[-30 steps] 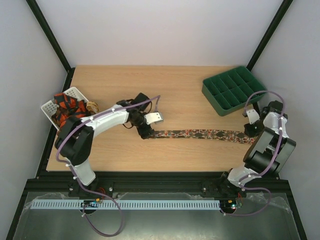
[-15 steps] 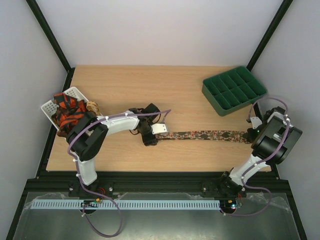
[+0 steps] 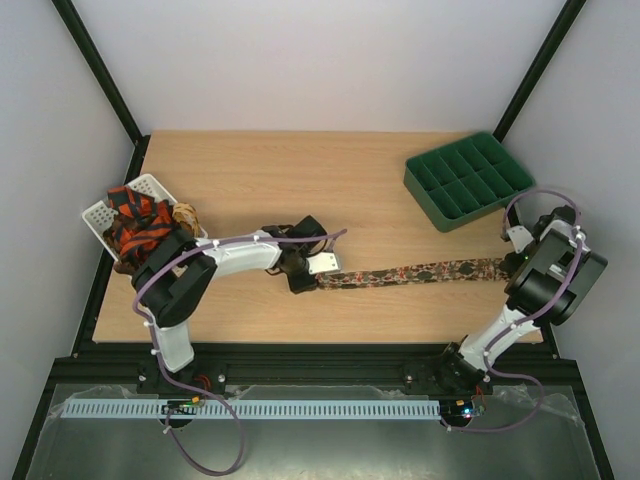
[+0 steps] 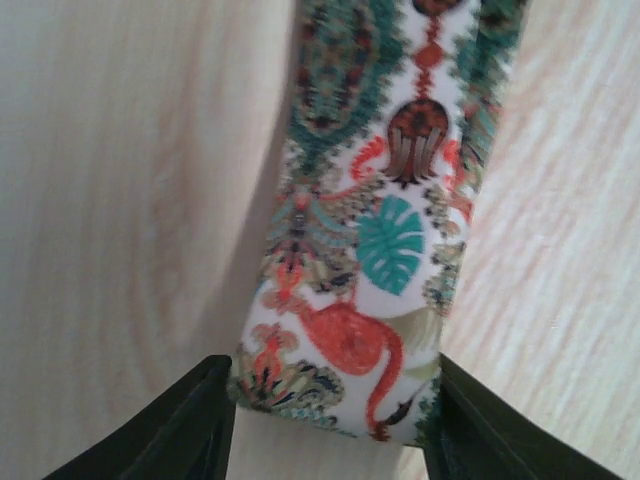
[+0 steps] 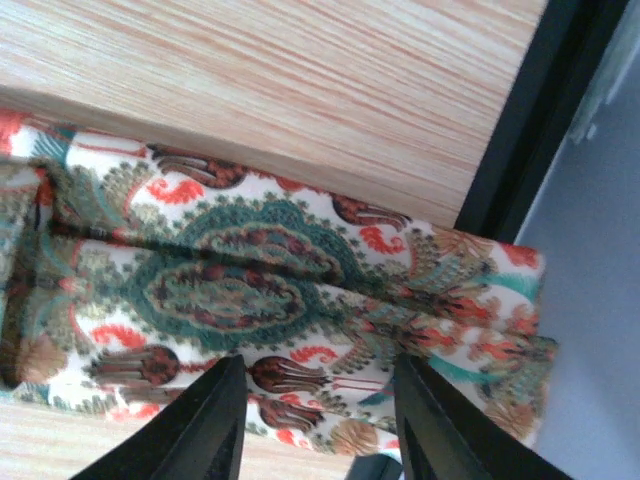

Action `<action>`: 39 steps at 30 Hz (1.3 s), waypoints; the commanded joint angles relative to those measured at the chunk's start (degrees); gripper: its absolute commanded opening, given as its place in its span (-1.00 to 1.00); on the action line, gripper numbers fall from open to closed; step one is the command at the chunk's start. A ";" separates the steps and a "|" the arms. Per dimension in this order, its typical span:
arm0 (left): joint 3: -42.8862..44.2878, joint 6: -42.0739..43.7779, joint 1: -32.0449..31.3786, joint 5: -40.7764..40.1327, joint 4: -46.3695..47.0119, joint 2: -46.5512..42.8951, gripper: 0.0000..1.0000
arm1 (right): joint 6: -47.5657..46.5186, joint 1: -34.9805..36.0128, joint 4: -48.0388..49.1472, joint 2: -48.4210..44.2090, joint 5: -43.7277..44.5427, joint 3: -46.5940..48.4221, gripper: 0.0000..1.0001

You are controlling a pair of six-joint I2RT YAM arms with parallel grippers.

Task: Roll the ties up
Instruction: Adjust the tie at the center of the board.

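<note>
One patterned tie (image 3: pixel 420 271) lies stretched across the table between both grippers, slanting slightly. My left gripper (image 3: pixel 305 275) is at its narrow end. In the left wrist view that end (image 4: pixel 370 250) curves up off the wood, and my left gripper (image 4: pixel 332 365) is shut on it, a finger against each edge. My right gripper (image 3: pixel 512 262) is over the wide end by the table's right edge. In the right wrist view my right gripper (image 5: pixel 320 365) stands open, its fingers apart over the creased fabric (image 5: pixel 230 280). More ties (image 3: pixel 135 225), red-orange and black, are piled in the basket.
A white basket (image 3: pixel 100 212) stands at the table's left edge. A green compartment tray (image 3: pixel 468 180) stands at the back right. The black frame post (image 5: pixel 540 100) and the table's right edge run close to the tie's wide end.
My left gripper has moved right and toward the near edge, and its jaws have narrowed onto the tie's narrow end. The tie now slants. The right gripper's fingers have spread slightly.
</note>
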 commanded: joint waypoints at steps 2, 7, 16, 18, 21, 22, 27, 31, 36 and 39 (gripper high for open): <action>1.82 -0.24 2.83 -1.32 0.38 -5.64 0.23 | -4.35 -0.57 -8.34 -8.81 -5.90 0.37 0.11; 0.54 3.80 3.70 4.01 -2.02 -14.52 0.85 | -5.93 -0.58 -17.23 -17.64 -16.31 2.66 0.46; -6.82 -7.46 3.75 2.72 13.27 -32.35 0.99 | -4.51 1.76 -33.94 -25.33 -47.50 14.07 0.97; -6.80 -5.72 3.35 3.78 11.26 -32.44 0.99 | -0.45 6.33 -34.79 -26.17 -50.45 14.91 0.97; -3.06 -1.56 3.64 7.75 4.07 -28.34 0.99 | 3.67 17.62 -38.58 -25.03 -50.00 16.16 0.97; -2.83 -0.49 3.87 8.89 3.29 -26.55 0.99 | 6.53 20.82 -38.61 -24.75 -50.55 15.53 0.97; -7.60 5.09 4.12 12.10 6.83 -21.66 0.99 | 23.60 30.73 -29.05 -24.21 -54.81 7.69 0.97; -5.84 5.22 4.12 14.99 7.84 -14.19 0.99 | 29.49 36.17 -26.36 -20.54 -55.76 1.70 0.99; -5.48 3.84 2.74 14.93 13.11 -8.14 0.98 | 34.88 38.25 -22.09 -14.90 -57.35 -3.00 0.89; -6.53 2.52 0.79 11.41 17.26 -5.94 0.91 | 34.70 38.36 -21.24 -10.12 -57.47 -2.31 0.85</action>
